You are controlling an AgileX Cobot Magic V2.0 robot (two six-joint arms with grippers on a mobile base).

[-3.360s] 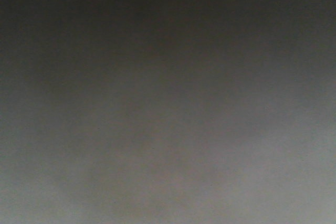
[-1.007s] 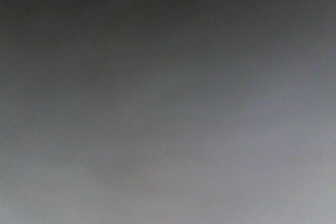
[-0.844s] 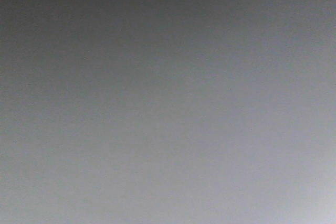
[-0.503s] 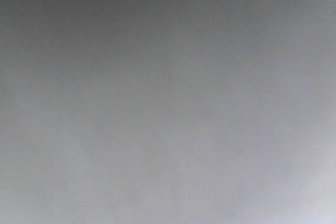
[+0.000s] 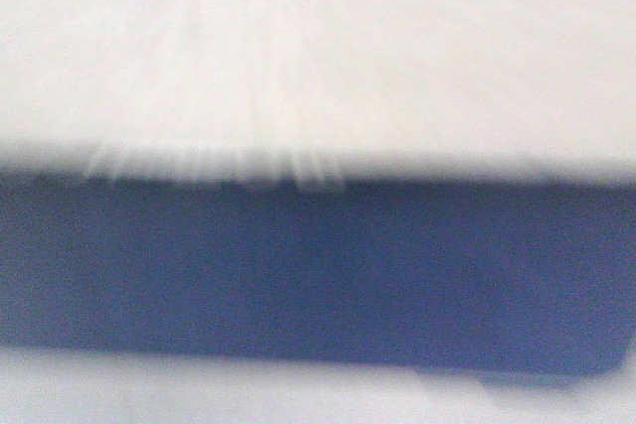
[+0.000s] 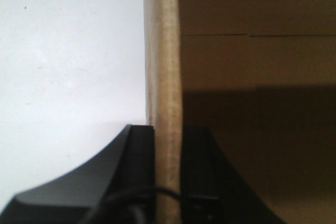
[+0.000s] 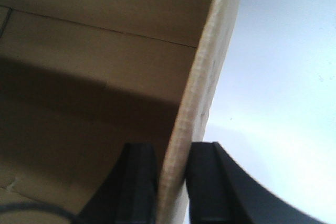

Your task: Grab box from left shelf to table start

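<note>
Box (image 6: pixel 247 77): only a side wall edge and brown interior visible in each wrist view, rest cut off. Left gripper (image 6: pixel 168 182) pinches the wall at lower centre; right gripper (image 7: pixel 170 182) likewise. White surface (image 6: pixel 68 61) beyond, unidentifiable. Front view blurred: dark blue band (image 5: pixel 318 275).

Matt brown corrugated cardboard box (image 6: pixel 252 77) against the smooth, plain white table (image 6: pixel 68 51).

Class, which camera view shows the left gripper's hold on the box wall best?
The left wrist view: the left gripper clamps the box wall, one finger on each side. The right wrist view shows only the right gripper doing likewise. The front view is blurred, with no gripper in sight.
</note>
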